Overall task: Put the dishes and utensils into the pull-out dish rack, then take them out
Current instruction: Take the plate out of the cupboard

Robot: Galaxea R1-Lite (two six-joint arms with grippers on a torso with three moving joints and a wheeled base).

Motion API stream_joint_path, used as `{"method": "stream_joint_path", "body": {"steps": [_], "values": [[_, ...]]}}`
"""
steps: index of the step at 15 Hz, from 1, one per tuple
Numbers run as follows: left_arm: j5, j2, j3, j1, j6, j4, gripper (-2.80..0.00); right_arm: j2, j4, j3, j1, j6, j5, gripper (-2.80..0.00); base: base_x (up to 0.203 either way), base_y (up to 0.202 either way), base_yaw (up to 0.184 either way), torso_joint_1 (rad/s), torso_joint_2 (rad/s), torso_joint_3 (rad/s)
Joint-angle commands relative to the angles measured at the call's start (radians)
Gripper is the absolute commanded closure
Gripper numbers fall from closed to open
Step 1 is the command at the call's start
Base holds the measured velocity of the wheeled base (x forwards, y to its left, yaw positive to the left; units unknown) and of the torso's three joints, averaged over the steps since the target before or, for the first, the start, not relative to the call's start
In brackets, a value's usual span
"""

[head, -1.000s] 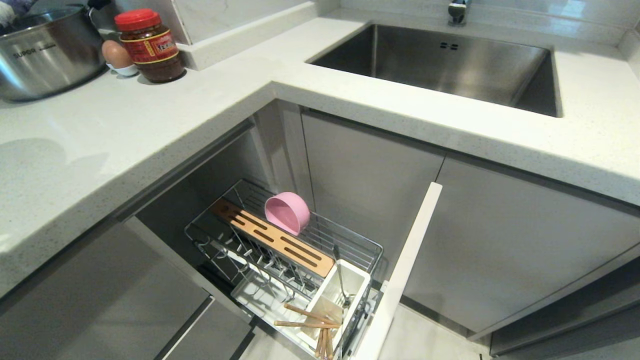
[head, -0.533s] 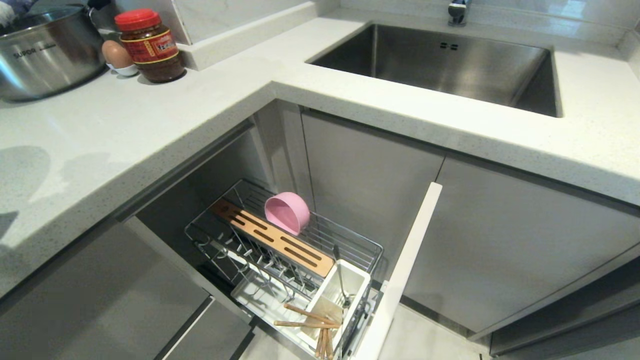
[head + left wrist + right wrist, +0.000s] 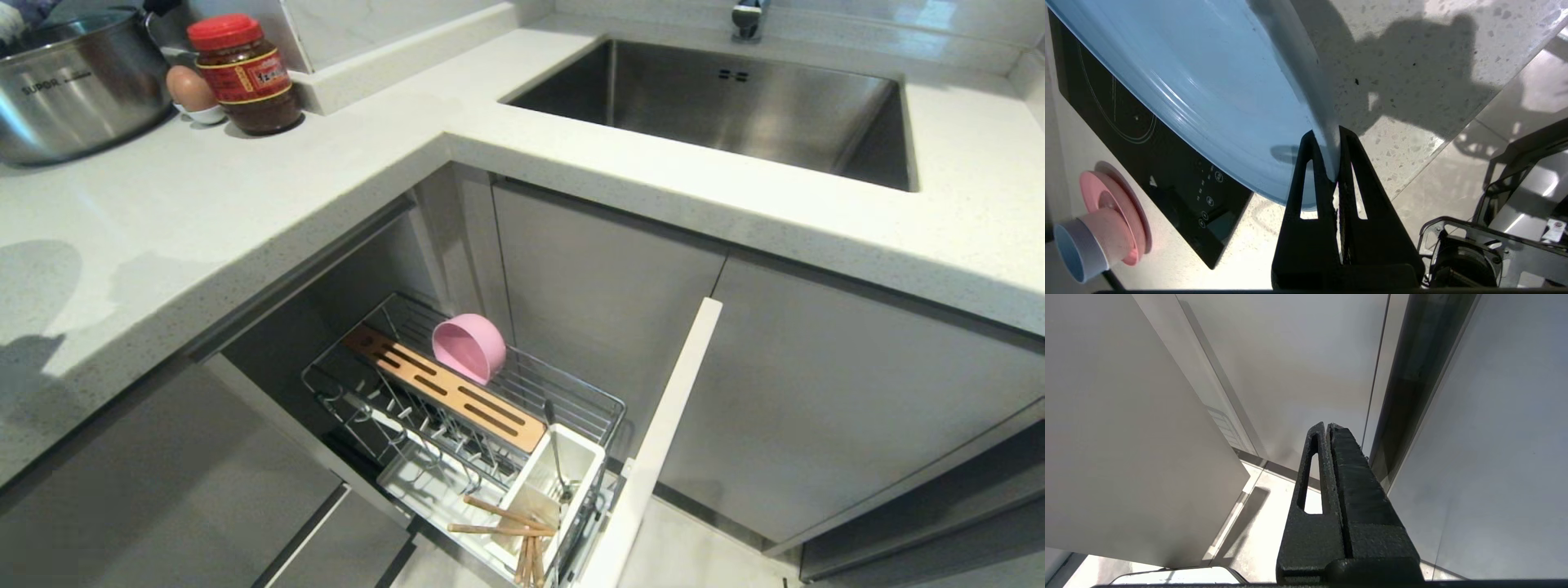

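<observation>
The left gripper (image 3: 1327, 163) pinches only the rim of the blue plate (image 3: 1208, 90); such thin grip may let it swing or slip onto the countertop (image 3: 1412, 61).

Neither arm shows in the head view. In the left wrist view the left end effector (image 3: 1331, 141) has its two black fingers (image 3: 1359, 183) pressed together on the rim of the light-blue plate (image 3: 1208, 94), holding it up above the table. In the right wrist view the right end effector (image 3: 1327, 426) has its fingers closed against each other, gripping nothing.
</observation>
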Motion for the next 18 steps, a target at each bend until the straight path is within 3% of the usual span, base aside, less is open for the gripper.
{"method": "stream_joint_path", "body": {"steps": [1, 7, 12, 18], "values": [[0.003, 0.040, 0.000, -0.002, 0.004, 0.006, 0.00, -0.004, 0.000, 0.000, 0.000, 0.000, 0.000, 0.00, 0.000, 0.000, 0.000, 0.000, 0.00, 0.000], [0.028, 0.150, -0.003, -0.020, -0.004, -0.014, 0.00, -0.004, 0.000, 0.000, 0.000, 0.000, 0.000, 0.00, 0.000, 0.000, 0.000, 0.000, 0.00, 0.000], [0.060, 0.214, -0.004, -0.040, 0.008, -0.205, 0.00, -0.004, 0.000, 0.000, 0.000, 0.000, 0.000, 0.00, 0.000, 0.000, 0.000, 0.000, 0.00, 0.000], [0.063, 0.248, -0.004, -0.051, 0.031, -0.234, 0.00, -0.004, 0.000, 0.000, 0.000, 0.000, 0.000, 0.00, 0.000, 0.000, 0.000, 0.000, 0.00, 0.000]]}}
